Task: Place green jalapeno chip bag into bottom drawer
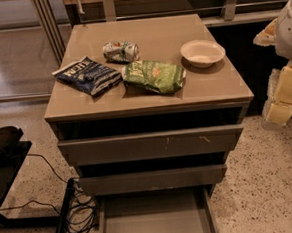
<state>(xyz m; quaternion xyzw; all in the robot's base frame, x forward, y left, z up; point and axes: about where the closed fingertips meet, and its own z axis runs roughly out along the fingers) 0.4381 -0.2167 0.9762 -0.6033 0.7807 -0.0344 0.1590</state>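
The green jalapeno chip bag lies flat on the cabinet top, right of centre, near the front. The bottom drawer is pulled out at floor level and shows a flat grey floor with nothing in it. My gripper hangs at the right edge of the view, beside the cabinet's right side, well above the top. It is well to the right of the bag and touches nothing.
A dark blue chip bag lies left of the green bag, a crushed can behind it, and a white bowl at the right. The two upper drawers stand slightly open. Cables lie on the floor at left.
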